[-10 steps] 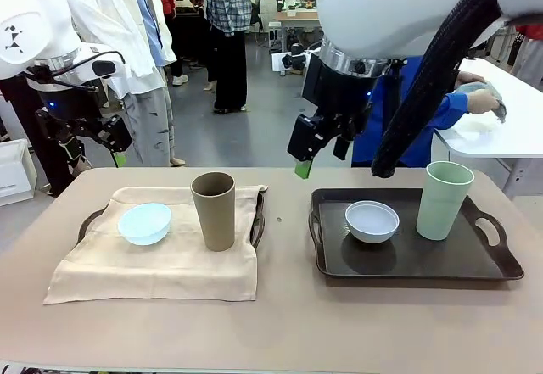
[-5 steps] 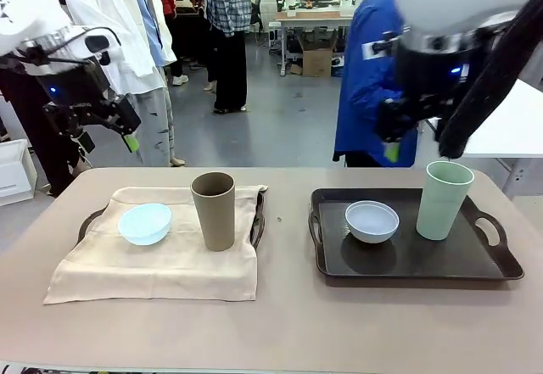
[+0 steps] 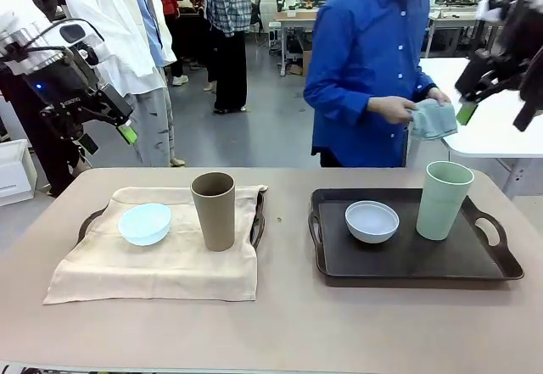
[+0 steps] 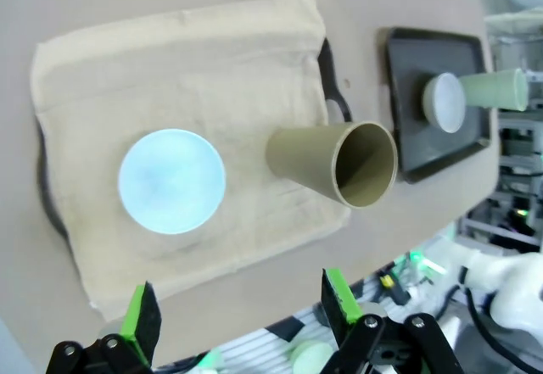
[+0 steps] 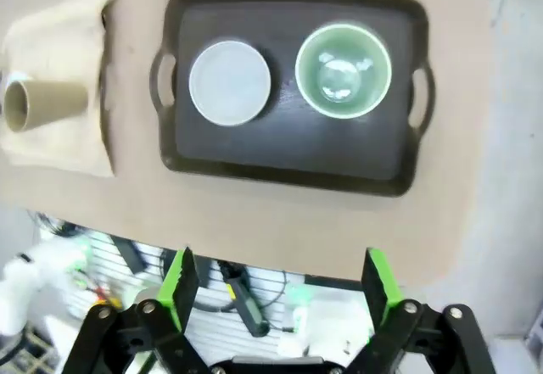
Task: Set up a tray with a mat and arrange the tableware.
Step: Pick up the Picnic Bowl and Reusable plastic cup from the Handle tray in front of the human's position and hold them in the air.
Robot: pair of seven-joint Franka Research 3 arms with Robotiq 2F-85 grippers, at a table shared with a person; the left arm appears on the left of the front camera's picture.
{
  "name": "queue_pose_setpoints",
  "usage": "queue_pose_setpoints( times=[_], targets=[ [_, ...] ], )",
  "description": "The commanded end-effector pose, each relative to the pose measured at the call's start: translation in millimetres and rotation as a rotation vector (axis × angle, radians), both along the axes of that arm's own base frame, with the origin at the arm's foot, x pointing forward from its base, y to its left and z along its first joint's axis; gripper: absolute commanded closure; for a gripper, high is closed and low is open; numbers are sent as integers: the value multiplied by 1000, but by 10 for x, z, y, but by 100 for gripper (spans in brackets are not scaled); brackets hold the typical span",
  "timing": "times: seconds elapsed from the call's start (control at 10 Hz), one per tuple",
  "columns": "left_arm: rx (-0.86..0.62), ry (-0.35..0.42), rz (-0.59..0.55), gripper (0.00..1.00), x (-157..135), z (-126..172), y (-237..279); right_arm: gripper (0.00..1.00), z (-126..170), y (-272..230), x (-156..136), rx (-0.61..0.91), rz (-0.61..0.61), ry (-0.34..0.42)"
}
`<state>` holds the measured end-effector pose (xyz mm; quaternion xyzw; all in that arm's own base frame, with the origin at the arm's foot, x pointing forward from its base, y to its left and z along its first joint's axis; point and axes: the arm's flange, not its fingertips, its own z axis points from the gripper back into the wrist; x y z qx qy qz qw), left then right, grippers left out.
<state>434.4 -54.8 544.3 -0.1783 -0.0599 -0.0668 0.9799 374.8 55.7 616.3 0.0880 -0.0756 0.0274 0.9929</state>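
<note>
Blue bowl [image 3: 144, 223], brown cup [image 3: 213, 210] sit on the mat [image 3: 170, 264] — white bowl [image 3: 372, 220], green cup [image 3: 445, 199] on the bare tray [image 3: 407, 259] (person's holding a cloth [image 3: 434, 120]). Left gripper [image 4: 240, 302], right gripper [image 5: 278, 276] wide, empty; I'd guess that tray gets matted next.

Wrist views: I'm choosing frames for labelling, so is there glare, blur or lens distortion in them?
Left wrist view: the blue bowl is washed out by glare, and the upright brown cup looks tipped over, a wide-angle effect. Right wrist view: bright glints inside the green cup, the edges of the tray bow slightly; both views are mildly soft.
</note>
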Motion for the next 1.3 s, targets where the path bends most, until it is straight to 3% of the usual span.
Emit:
queue_pose_setpoints(
  times=[0.0,0.2,0.5,0.8,0.9,1.0,1.2],
  targets=[
    [-113,37,0,0,56,132,201,0,-124,-392,-195,217,5,-150],
    [-251,43,45,0,94,189,479,0,-190,-737,-387,369,35,-228],
    [-395,89,171,0,70,193,1003,0,-431,-1118,-760,525,-9,-248],
    [-488,98,299,0,-83,15,1550,0,-536,-1558,-1090,524,-157,-243],
    [-405,94,279,0,-160,-51,1581,0,-571,-1652,-1149,465,-203,-205],
    [-441,100,280,0,-54,79,1485,0,-493,-1454,-971,523,-112,-248],
    [-441,100,280,0,-54,79,1485,0,-493,-1454,-971,523,-112,-248]
  ],
)
